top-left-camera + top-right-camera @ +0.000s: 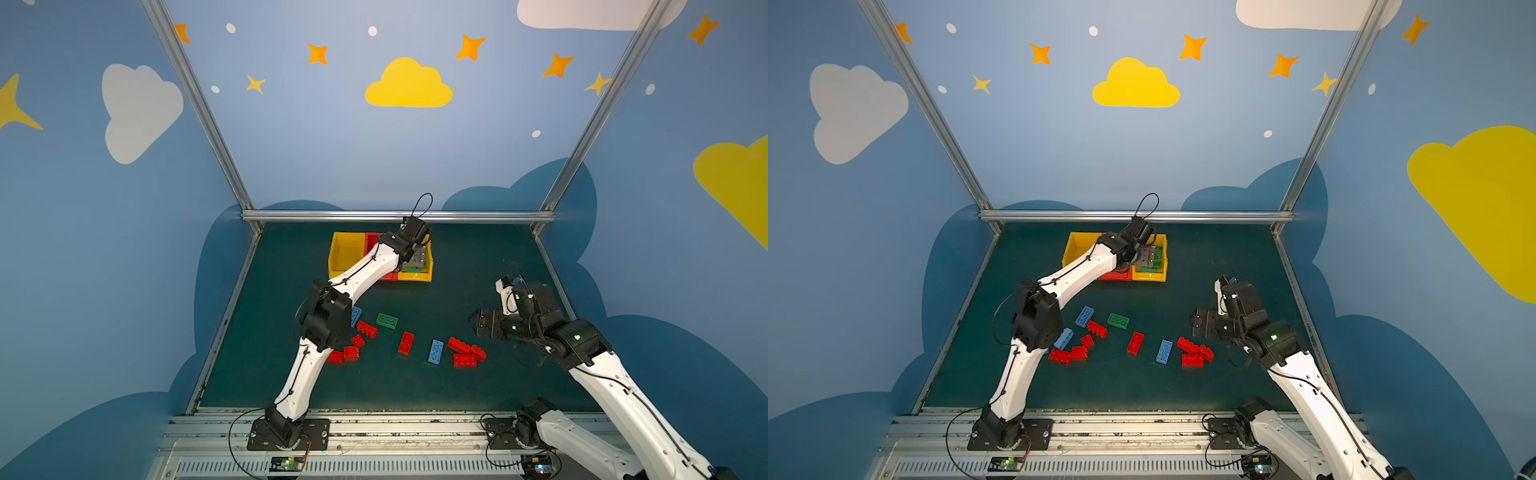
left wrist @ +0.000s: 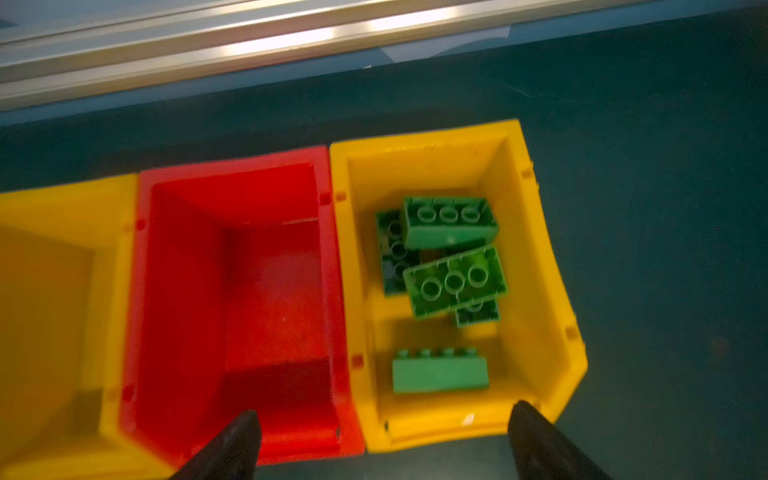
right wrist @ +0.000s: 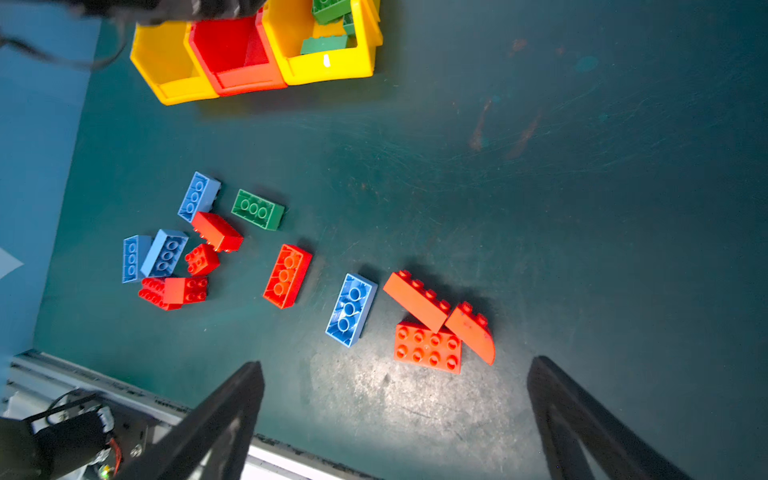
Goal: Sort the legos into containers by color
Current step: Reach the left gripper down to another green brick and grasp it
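Upper centre of both top views, green legos [image 1: 1158,257] pile in the right-end yellow container [image 1: 1149,276], just under the spread left tool [image 2: 384,411], touching neither jaw.

My left arm [image 1: 365,266] lies over the containers [image 1: 337,253], blocking their front and middle. Mat [image 1: 478,266] right of the containers is bare, clear lane. Legos [image 1: 406,343] scatter well in front of the containers; I see an open strip between.
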You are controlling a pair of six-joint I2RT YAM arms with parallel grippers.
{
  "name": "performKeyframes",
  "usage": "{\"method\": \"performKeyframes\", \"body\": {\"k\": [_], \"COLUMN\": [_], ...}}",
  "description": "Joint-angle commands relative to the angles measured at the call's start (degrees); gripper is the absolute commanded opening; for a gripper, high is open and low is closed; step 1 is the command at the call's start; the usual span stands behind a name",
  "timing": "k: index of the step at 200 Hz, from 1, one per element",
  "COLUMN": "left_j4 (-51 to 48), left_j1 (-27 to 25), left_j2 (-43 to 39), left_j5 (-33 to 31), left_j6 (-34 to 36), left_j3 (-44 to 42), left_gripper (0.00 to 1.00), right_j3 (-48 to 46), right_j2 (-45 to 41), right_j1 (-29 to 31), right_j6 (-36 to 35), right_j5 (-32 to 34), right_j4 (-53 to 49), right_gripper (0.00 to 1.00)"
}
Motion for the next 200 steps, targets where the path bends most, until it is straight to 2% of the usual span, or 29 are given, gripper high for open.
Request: {"method": "performKeyframes", "body": {"k": [1,27,67,125,200], "left_j4": [4.5,5.7,8.6,11.8,13.2], "left_j1": [-0.8,-1.2,-2.0,-2.3,-2.4], "left_j2": [-10.4,-19.0,-23.5,-21.9,-19.0], "left_j5": [1.5,6.2,10.6,13.7,15.3], "left_j6": [-2.1,-2.7,-3.9,-2.4,-1.8], "left_j3": [-13.9,-28.2,-40.8,-44.2,-44.7], "left_gripper": [0.92,0.92,0.92,0.91,0.90], "right_j3": [-1.3,-2.7,-4.6,-5.6,-6.6], "right_j2": [-1.3,-2.3,-3.8,-5.4,-5.1], "right_j1": [1.7,4.4,9.1,13.9,15.0], "right_j6": [1.2,2.5,5.9,8.7,9.7], "right_j5": [-1.8,-1.2,0.2,3.9,5.3], "right_j4": [-1.1,-1.6,-1.4,-2.7,-2.4], "right_gripper": [0.97,0.97,0.97,0.97,0.97]}}
